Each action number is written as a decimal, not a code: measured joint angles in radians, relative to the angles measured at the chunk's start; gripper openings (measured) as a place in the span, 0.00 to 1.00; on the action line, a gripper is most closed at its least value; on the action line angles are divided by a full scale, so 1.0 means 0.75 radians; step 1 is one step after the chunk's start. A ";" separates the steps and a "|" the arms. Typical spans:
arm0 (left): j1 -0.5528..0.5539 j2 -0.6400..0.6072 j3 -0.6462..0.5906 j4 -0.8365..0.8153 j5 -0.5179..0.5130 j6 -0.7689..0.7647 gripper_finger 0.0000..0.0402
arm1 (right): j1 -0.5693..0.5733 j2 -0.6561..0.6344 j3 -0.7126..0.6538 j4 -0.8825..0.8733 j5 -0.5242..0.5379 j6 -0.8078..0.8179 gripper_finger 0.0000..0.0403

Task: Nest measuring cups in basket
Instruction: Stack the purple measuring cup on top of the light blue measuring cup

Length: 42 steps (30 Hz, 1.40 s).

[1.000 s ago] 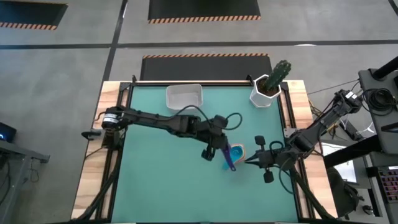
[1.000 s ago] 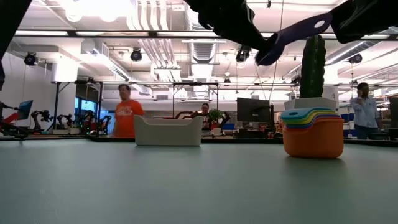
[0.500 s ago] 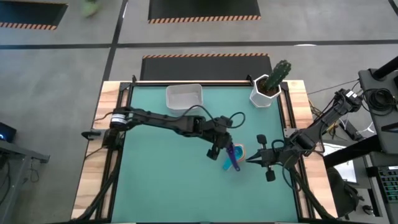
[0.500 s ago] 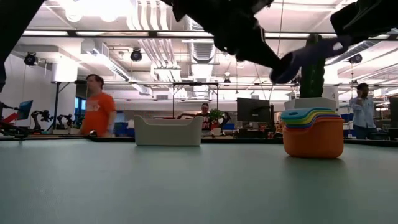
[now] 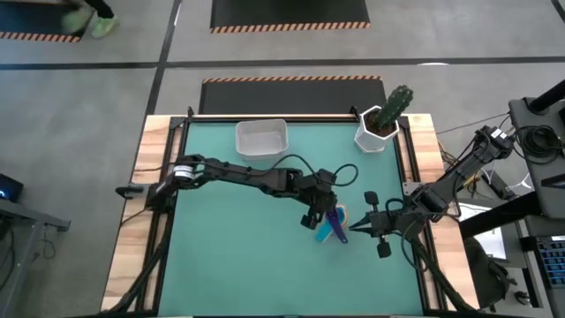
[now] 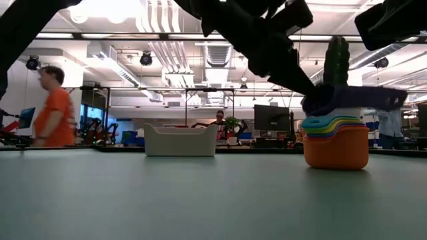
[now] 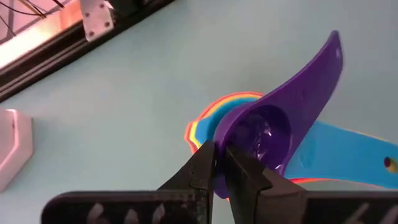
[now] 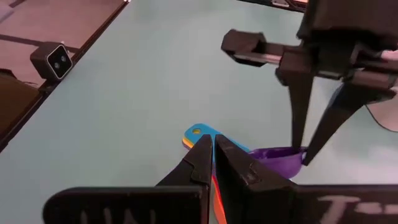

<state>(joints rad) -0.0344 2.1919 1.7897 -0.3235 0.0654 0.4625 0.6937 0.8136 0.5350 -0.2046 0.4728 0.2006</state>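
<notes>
The purple cup is a small, glossy plastic bowl with a long, flat, slightly curved handle, and it is held just above the stack, a nested set of smooth round cups whose rims show teal, green, yellow and red above an orange outer cup. From above, the stack lies at about 4 o'clock from the middle of the matte green table, with a blue handle and the purple one fanning out over the cloth. The basket is a white, low-walled rectangular bin with rounded corners, well apart at the table's 12 o'clock edge, holding no cup. A white faceted pot with a cactus stands at the 1 o'clock corner. In the low view the basket stands far back and a person in an orange shirt walks in the room behind. The left gripper reaches down over the stack, its fingers nearly closed, pinching the purple cup's rim. The right gripper waits just beside the stack at its 3 o'clock side, fingers together and holding nothing, tips near the handles.
</notes>
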 joint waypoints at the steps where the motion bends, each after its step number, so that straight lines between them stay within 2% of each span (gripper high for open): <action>1: 0.000 0.000 0.006 0.000 0.000 0.000 0.03 | 0.000 0.000 0.000 0.001 0.000 0.001 0.02; 12: 0.000 0.005 0.007 0.002 0.008 0.000 0.05 | 0.000 -0.001 -0.008 0.001 0.000 0.001 0.02; 23: 0.000 0.005 0.012 0.012 0.007 0.000 0.22 | 0.000 -0.001 -0.008 0.001 0.000 0.002 0.02; 27: 0.000 -0.013 0.019 -0.039 0.002 -0.013 0.25 | 0.000 -0.001 -0.008 0.000 0.001 0.026 0.02; 30: -0.017 -0.047 0.019 -0.088 -0.053 -0.063 0.24 | 0.000 -0.002 -0.009 -0.007 0.001 0.057 0.02; 35: -0.116 -0.107 -0.004 -0.158 -0.218 -0.075 0.19 | 0.000 -0.001 -0.009 -0.049 0.010 0.132 0.02; 38: -0.181 -0.150 -0.066 -0.158 -0.301 -0.061 0.15 | 0.000 -0.001 -0.009 -0.103 0.050 0.216 0.02; 42: -0.230 -0.234 -0.191 -0.152 -0.318 -0.119 0.11 | -0.001 -0.001 -0.008 -0.196 0.069 0.362 0.02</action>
<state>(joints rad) -0.2069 2.0167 1.6463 -0.4377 -0.1733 0.3731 0.6933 0.8127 0.5290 -0.3517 0.5246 0.4721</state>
